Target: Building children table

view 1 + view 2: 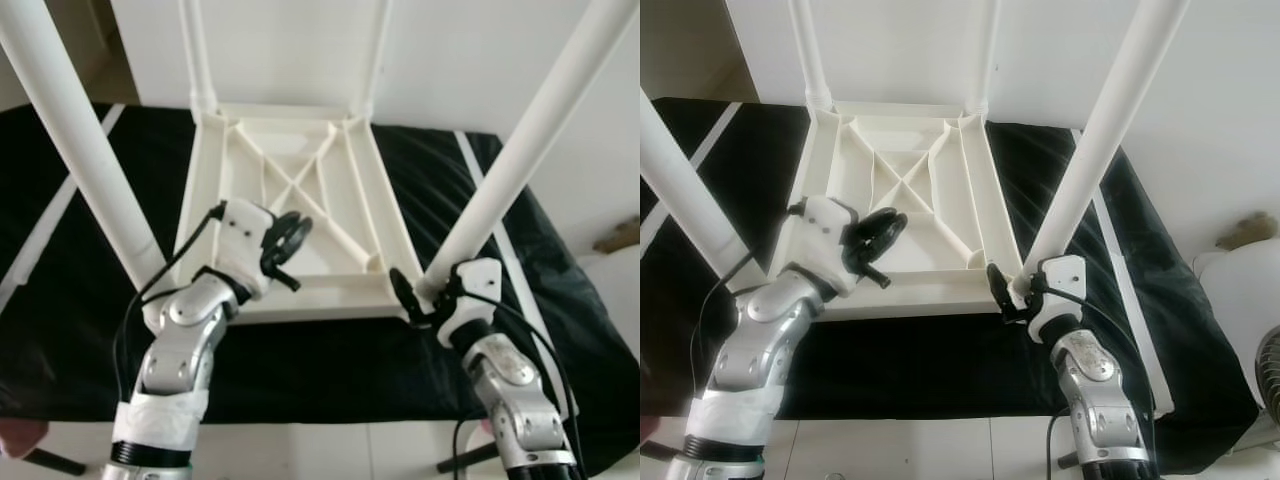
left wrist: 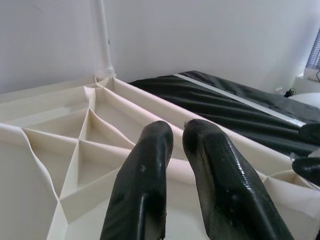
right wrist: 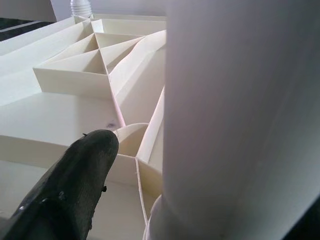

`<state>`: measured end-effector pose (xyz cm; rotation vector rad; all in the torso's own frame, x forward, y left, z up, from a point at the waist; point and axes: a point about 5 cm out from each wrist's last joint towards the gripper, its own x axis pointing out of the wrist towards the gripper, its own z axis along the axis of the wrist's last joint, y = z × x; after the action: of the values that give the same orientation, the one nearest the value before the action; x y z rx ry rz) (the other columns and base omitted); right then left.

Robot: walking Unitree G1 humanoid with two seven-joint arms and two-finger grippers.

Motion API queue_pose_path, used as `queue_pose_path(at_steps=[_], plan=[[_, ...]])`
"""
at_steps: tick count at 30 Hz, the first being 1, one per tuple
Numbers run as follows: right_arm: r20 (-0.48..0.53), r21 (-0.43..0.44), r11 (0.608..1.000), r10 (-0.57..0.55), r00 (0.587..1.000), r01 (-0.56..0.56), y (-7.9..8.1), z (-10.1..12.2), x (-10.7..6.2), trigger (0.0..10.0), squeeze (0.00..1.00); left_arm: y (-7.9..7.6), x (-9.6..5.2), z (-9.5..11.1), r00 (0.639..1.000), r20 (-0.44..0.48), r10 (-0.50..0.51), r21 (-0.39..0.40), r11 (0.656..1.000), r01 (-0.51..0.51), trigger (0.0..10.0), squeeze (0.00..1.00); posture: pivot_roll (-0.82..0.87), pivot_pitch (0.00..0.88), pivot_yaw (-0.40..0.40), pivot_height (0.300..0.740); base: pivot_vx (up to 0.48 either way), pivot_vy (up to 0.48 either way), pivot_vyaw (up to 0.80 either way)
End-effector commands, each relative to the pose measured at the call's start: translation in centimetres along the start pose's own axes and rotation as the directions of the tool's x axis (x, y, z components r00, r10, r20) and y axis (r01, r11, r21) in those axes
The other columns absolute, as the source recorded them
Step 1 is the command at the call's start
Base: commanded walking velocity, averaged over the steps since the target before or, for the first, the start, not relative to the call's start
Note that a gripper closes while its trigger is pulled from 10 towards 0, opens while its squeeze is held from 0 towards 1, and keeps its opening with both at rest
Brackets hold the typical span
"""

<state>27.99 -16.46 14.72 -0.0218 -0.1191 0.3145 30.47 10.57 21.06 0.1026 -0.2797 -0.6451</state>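
Right gripper (image 1: 1008,290) at near-right leg (image 1: 1095,140) base, apparently gripping; left gripper (image 1: 287,245) over tabletop (image 1: 290,170).

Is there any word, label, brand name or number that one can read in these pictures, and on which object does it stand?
None: no readable text.
The upturned white table and its legs are plain.
The black cover beneath has only pale stripes.
The left gripper and right gripper show no lettering.

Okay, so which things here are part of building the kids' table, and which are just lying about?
Part of the job:
upturned white tabletop
four white legs, e.g. near right leg
right gripper, at that leg's base
left gripper, over the tabletop

Just there:
black cover underneath
white wall
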Motion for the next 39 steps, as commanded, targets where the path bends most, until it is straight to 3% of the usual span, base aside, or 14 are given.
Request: queue_pose_path(at_steps=[1, 20, 22, 23, 24, 29, 30, 39], plan=[[0.008, -0.002, 1.000, 0.001, 1.000, -0.001, 0.03, 0.08, 0.04, 10.0, 0.00, 0.22, 0.09, 0.01, 0.999, -0.002, 0.051, -0.010, 0.999, -0.051, 10.0, 1.00, -0.08, 0.100, -0.041, 0.740, 0.000, 0.000, 0.00], [0.010, -0.003, 1.000, 0.001, 1.000, -0.001, 0.02, 0.05, 0.03, 10.0, 0.00, 0.29, 0.22, 0.21, 0.998, 0.010, 0.057, -0.018, 0.998, -0.057, 10.0, 1.00, -0.09, 0.099, -0.041, 0.740, 0.000, 0.000, 0.00], [0.010, -0.003, 1.000, 0.001, 1.000, -0.001, 0.00, 0.06, 0.01, 10.0, 0.00, 0.38, 0.28, 0.14, 0.997, -0.004, 0.074, 0.018, 0.997, -0.074, 10.0, 1.00, -0.09, 0.099, -0.042, 0.740, 0.000, 0.000, 0.00], [0.010, -0.003, 1.000, 0.001, 1.000, -0.001, -0.01, 0.06, 0.01, 10.0, 0.00, 0.54, 0.34, 0.01, 0.996, -0.016, 0.093, 0.026, 0.995, -0.093, 10.0, 0.91, -0.09, 0.098, -0.042, 0.740, 0.000, 0.000, 0.00], [0.010, -0.004, 1.000, 0.001, 1.000, -0.001, -0.02, 0.06, 0.02, 10.0, 0.00, 0.75, 0.41, -0.10, 0.993, -0.027, 0.113, 0.036, 0.993, -0.112, 10.0, 0.00, -0.09, 0.098, -0.043, 0.740, 0.000, 0.000, 0.00], [0.011, -0.004, 1.000, 0.002, 1.000, -0.002, -0.02, 0.07, 0.06, 10.0, 0.00, 0.87, 0.39, -0.03, 0.993, -0.017, 0.118, 0.014, 0.993, -0.117, 10.0, 0.00, -0.09, 0.098, -0.043, 0.740, 0.000, 0.000, 0.00], [0.012, -0.003, 1.000, 0.004, 1.000, -0.004, 0.02, 0.08, 0.12, 10.0, 0.00, 0.87, 0.31, 0.11, 0.994, -0.003, 0.109, -0.008, 0.994, -0.109, 10.0, 1.00, -0.09, 0.098, -0.043, 0.740, 0.000, 0.000, 0.00], [0.012, -0.002, 1.000, 0.006, 1.000, -0.006, 0.06, 0.09, 0.12, 10.0, 0.00, 0.75, 0.24, 0.12, 0.994, -0.003, 0.106, -0.001, 0.994, -0.106, 10.0, 1.00, -0.08, 0.100, -0.045, 0.740, 0.000, 0.000, 0.00]])
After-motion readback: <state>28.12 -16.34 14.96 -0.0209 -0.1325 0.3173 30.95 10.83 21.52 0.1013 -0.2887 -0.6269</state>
